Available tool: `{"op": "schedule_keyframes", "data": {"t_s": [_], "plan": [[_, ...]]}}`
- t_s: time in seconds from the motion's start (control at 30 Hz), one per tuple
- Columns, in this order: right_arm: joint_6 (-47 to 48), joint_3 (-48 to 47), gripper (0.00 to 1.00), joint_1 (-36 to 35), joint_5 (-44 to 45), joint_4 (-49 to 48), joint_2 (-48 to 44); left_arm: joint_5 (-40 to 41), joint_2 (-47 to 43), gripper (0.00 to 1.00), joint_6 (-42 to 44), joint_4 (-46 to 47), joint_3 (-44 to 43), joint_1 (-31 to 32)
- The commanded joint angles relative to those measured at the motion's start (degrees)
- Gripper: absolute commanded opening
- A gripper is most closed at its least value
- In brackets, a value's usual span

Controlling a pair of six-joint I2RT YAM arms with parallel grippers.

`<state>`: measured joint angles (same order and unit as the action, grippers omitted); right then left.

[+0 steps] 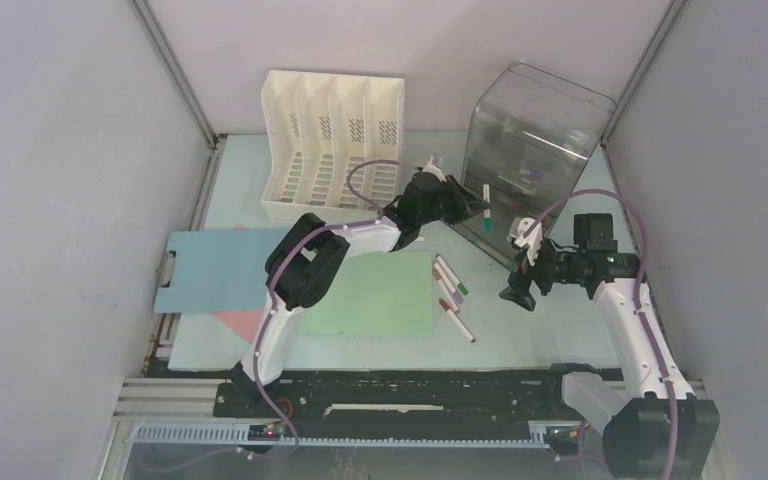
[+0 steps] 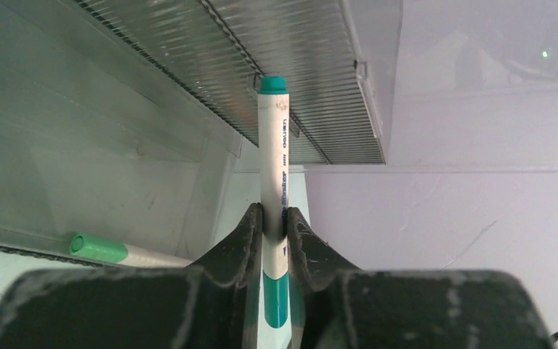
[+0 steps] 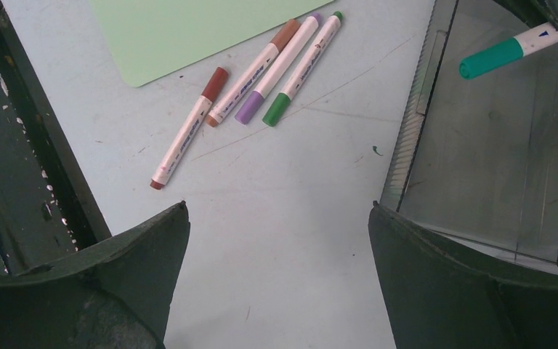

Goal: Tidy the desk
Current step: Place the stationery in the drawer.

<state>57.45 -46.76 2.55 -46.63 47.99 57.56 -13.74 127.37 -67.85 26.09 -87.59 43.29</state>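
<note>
The desk is a pale mint-green tabletop. My left gripper is shut on a white marker with a teal-green cap, held at the open front of the clear plastic bin. In the left wrist view the marker stands upright between the gripper fingers. Another green-capped marker lies inside the bin. Several loose markers lie on the desk beside a green sheet. My right gripper hovers open over bare desk, holding nothing.
A white file organizer stands at the back left. A blue clipboard lies at the left edge, with a pink sheet below it. The bin's wall is just ahead of my right gripper. Brown, purple and green markers lie ahead.
</note>
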Motion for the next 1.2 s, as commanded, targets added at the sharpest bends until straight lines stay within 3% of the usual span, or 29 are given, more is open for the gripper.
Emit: {"op": "schedule_keyframes", "data": {"t_s": [0.0, 0.27, 0.47, 0.67, 0.9, 1.17], "plan": [[0.9, 0.0, 1.0, 0.3, -0.7, 0.2, -0.1, 1.2, 2.0, 0.2, -5.6, 4.4, -3.5, 0.0], [1.1, 0.0, 1.0, 0.7, -1.1, 0.4, 0.0, 0.3, 4.3, 0.45, -7.7, 4.0, -6.0, 0.1], [1.5, 0.0, 1.0, 1.7, -2.2, 1.1, -0.3, -0.1, 0.6, 0.49, -2.5, 0.3, -5.7, 0.0], [1.7, 0.0, 1.0, 1.8, -3.4, 1.4, -0.2, 2.2, -10.5, 0.51, 11.1, -7.7, -3.1, 0.0], [0.5, 0.2, 1.0, -0.9, -3.0, 0.7, 1.8, 10.1, -26.4, 0.56, 31.8, -18.9, 5.0, 0.0], [-6.5, 2.1, 1.0, -14.3, 3.6, -6.0, 3.7, 26.5, -49.3, 0.91, 56.1, -25.5, 20.8, -1.2]]}}
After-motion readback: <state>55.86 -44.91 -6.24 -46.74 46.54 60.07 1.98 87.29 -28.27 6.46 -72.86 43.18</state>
